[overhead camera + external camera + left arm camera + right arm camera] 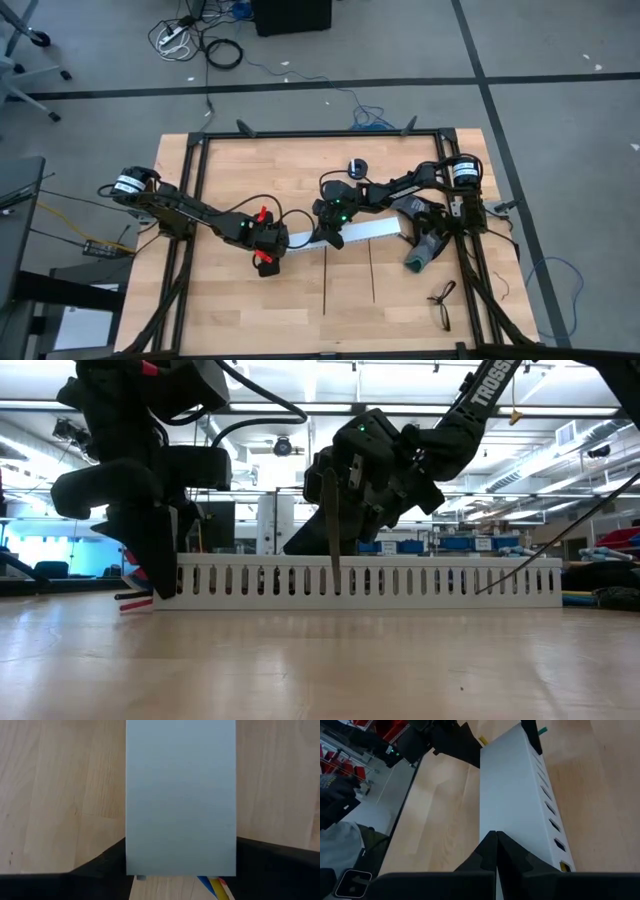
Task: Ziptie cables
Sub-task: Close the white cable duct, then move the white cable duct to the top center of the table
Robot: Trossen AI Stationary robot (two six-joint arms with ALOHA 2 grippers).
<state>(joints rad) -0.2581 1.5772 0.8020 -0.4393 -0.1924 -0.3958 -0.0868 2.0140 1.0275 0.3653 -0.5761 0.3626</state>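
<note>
A long white slotted channel (350, 234) lies across the table's middle. Coloured cables run inside it. Their blue, yellow and red ends (216, 886) stick out at its left end, and red tips (135, 602) lie on the wood. My left gripper (266, 246) straddles that left end. My right gripper (496, 836), shut, sits over the channel's top near its middle. Two thin black zipties (326, 282) (372, 270) stick out from the channel's slots toward the front edge, raised off the table. My left gripper clasps the channel's left end (180, 855) between its two fingers (100, 866), one on each long side wall. It comes steeply from above, with the fingers across the channel. The channel stays flat on the table. My right gripper's shut fingertips (490, 845) lie over the channel's top face (512, 815) close to one long edge. They slant down from the table's right and point along the channel. I cannot tell whether they touch it.
A grey-green bundle (421, 250) lies beside the channel's right end. A small black wire-like object (441, 298) sits near the front right corner. A black frame (320, 133) rims the table. Bare wood stretches in front of the channel.
</note>
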